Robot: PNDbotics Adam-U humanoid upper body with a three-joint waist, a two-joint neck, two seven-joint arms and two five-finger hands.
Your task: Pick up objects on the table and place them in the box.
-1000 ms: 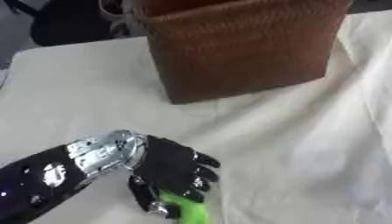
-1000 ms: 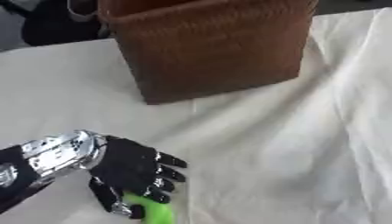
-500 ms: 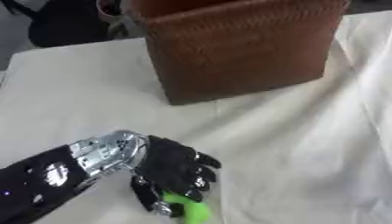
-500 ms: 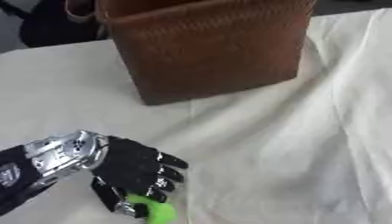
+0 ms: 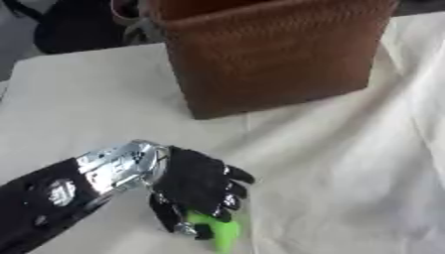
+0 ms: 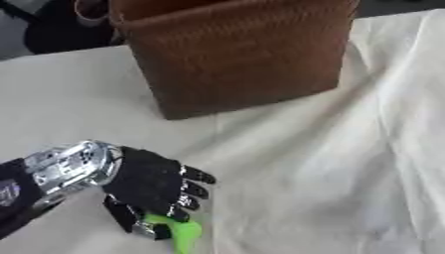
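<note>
A small bright green object (image 5: 220, 233) lies on the cream cloth near the front edge, partly under my left hand (image 5: 195, 187). The hand comes in from the lower left, black with a silver wrist, palm down, its fingers partly curled and reaching past the green object, its thumb against the upper part. What the object is cannot be made out. A brown woven box (image 5: 269, 54) stands upright at the back centre, well beyond the hand. My right hand shows in neither view.
The table is covered by a wrinkled cream cloth (image 5: 347, 163), with folds running along the right side. Dark shapes sit beyond the table's far left edge (image 5: 78, 30).
The left hand has stayed over the green object, with its fingers no closer round it. The picture has shifted slightly.
</note>
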